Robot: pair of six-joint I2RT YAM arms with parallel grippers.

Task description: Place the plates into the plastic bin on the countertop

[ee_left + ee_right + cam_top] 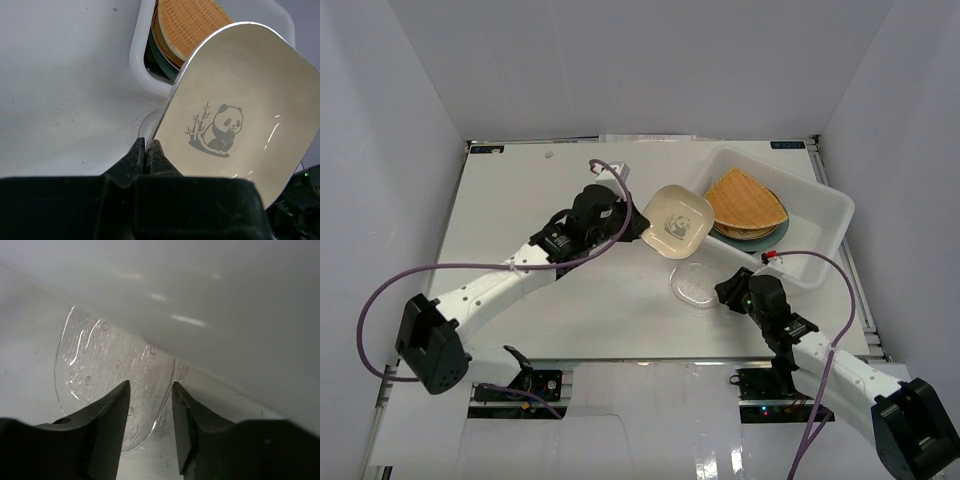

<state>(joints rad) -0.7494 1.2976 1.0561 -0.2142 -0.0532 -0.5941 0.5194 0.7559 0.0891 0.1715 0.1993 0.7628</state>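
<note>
My left gripper (638, 222) (145, 145) is shut on the rim of a cream plate with a panda motif (676, 222) (240, 100), holding it tilted in the air beside the plastic bin (825, 195) (137, 65). Inside the bin an orange woven plate (745, 200) (192, 22) lies on top of a stack with a teal plate (780, 236) at the bottom. A clear glass plate (697, 284) (100, 365) rests on the countertop in front of the bin's near wall (225, 305). My right gripper (725, 290) (149, 390) is open, its fingers on either side of the glass plate's rim.
White walls enclose the countertop (520, 200) on three sides. A purple cable (380, 290) loops off the left arm, and another (840, 300) arcs over the right arm near the bin's near corner.
</note>
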